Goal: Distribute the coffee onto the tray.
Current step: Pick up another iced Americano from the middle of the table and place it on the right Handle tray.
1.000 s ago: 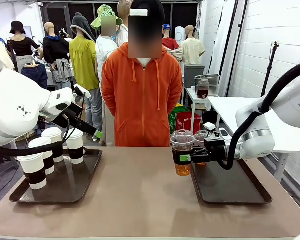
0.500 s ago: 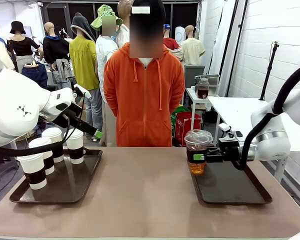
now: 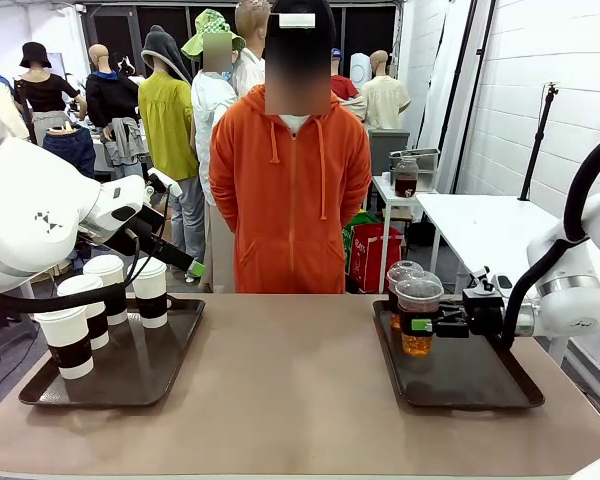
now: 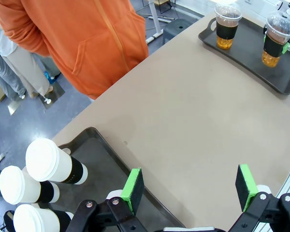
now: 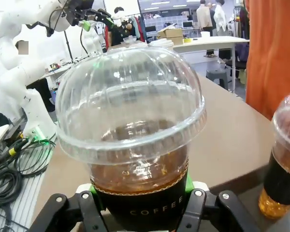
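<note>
Four white paper cups with dark bands (image 3: 90, 305) stand on the left tray (image 3: 130, 375); three of them (image 4: 55, 162) show in the left wrist view. My left gripper (image 3: 185, 262) hangs open above that tray, pads (image 4: 133, 189) apart with nothing between. My right gripper (image 3: 427, 325) is shut on a clear dome-lidded cup of brown drink (image 3: 418, 315) (image 5: 135, 130), low over the right tray (image 3: 460, 385); I cannot tell whether the cup touches it. The second clear cup (image 3: 401, 283) (image 5: 285, 154) stands on that tray just behind.
A person in an orange hoodie (image 3: 290, 190) stands at the far edge, hands behind the back. Bare brown tabletop (image 3: 290, 390) lies between the two trays. A white side table (image 3: 480, 225) stands at the right.
My right gripper has carried the clear cup rightward from the right tray's left edge to farther over that tray, beside the other clear cup. The left arm has stayed still.
</note>
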You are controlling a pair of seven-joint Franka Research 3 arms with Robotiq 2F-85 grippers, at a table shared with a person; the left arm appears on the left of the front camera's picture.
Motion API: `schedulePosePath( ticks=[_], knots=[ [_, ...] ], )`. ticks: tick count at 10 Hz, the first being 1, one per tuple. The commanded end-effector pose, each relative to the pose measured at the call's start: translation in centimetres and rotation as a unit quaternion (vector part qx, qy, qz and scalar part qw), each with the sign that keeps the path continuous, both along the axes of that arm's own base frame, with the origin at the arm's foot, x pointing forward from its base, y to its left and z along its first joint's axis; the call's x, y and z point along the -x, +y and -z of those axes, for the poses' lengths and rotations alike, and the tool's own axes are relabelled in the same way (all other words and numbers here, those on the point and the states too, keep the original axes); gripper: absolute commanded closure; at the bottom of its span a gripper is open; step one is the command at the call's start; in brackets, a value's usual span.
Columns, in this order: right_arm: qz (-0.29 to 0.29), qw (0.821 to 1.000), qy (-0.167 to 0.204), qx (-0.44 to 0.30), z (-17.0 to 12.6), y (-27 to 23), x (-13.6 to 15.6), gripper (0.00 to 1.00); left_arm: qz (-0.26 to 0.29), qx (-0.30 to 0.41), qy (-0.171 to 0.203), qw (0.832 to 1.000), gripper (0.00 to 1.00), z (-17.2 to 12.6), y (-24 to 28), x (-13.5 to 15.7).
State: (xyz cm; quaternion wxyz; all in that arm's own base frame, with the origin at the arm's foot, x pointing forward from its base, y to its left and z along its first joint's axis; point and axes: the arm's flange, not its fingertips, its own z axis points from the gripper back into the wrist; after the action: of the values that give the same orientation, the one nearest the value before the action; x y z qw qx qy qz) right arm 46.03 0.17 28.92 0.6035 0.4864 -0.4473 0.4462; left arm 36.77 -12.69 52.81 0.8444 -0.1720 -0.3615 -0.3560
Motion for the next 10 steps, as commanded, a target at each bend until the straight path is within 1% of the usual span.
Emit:
schedulePosePath(
  ticks=[1, 2, 3, 6, 10],
  knots=[
    [-0.012, 1.0, -0.01, -0.017, 0.7, -0.3, -0.9, 0.35, 0.002, 0.003, 0.002, 1.0, 0.0, 0.0, 0.1, 0.0],
    [-0.004, 1.0, -0.021, -0.013, 1.4, -0.4, -0.9, 0.35, 0.002, 0.003, 0.002, 1.0, 0.0, 0.0, 0.1, 0.0],
    [0.008, 0.999, -0.023, -0.022, 1.8, -0.6, -1.0, 0.35, 0.002, 0.003, 0.002, 1.0, 0.0, 0.0, 0.1, 0.0],
    [0.016, 0.999, -0.016, -0.025, 3.2, -0.5, -1.4, 0.35, 0.002, 0.003, 0.002, 1.0, 0.0, 0.0, 0.1, 0.0],
    [0.029, 0.999, -0.018, -0.026, 4.5, -0.4, -1.8, 0.35, 0.002, 0.003, 0.002, 1.0, 0.0, 0.0, 0.1, 0.0]
  ],
)
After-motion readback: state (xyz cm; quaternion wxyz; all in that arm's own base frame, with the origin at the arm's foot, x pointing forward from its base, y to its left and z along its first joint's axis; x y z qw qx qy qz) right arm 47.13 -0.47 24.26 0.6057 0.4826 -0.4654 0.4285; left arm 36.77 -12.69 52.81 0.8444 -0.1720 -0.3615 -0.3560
